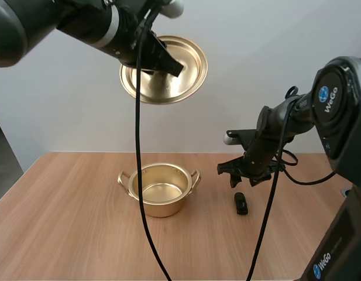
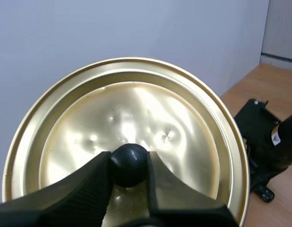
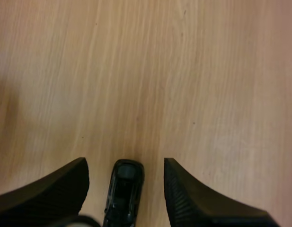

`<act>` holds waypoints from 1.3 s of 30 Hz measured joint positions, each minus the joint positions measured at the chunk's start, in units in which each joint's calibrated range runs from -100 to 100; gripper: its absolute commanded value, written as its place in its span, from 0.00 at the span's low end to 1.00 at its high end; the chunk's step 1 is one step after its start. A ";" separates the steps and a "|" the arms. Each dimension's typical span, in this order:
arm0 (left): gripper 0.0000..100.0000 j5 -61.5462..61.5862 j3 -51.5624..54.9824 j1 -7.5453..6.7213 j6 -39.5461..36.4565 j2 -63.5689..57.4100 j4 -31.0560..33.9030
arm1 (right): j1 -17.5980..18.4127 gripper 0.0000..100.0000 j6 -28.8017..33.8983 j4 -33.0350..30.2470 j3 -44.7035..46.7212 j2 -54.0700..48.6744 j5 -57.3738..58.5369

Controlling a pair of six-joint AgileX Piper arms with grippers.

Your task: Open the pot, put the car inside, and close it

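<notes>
left claw (image 2: 129, 166) clamped on lid (image 2: 136, 104) knob (image 2: 128, 161) | right claw (image 3: 125, 163) apart over car (image 3: 123, 196), 3 o'clock of pot (image 1: 136, 179) | car probably light, rigid, slick: pinch flanks mid-body

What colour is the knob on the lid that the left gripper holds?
The knob is black, on the gold lid; the left wrist view shows it best.
</notes>
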 measured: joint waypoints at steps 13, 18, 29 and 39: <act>0.00 0.21 -3.87 0.00 -0.77 -1.77 0.11 | 0.00 0.79 -1.08 1.71 0.00 5.24 1.44; 0.00 0.21 -3.87 0.00 -0.77 -1.77 0.11 | 0.00 0.68 -1.19 1.71 0.00 5.24 3.64; 0.00 0.21 -3.87 0.00 -0.77 -1.77 0.11 | 0.00 0.00 -1.19 1.71 0.00 5.24 4.86; 0.00 0.39 -6.03 0.00 -1.78 -1.77 0.11 | 0.00 0.00 -1.43 1.19 -2.72 1.97 5.53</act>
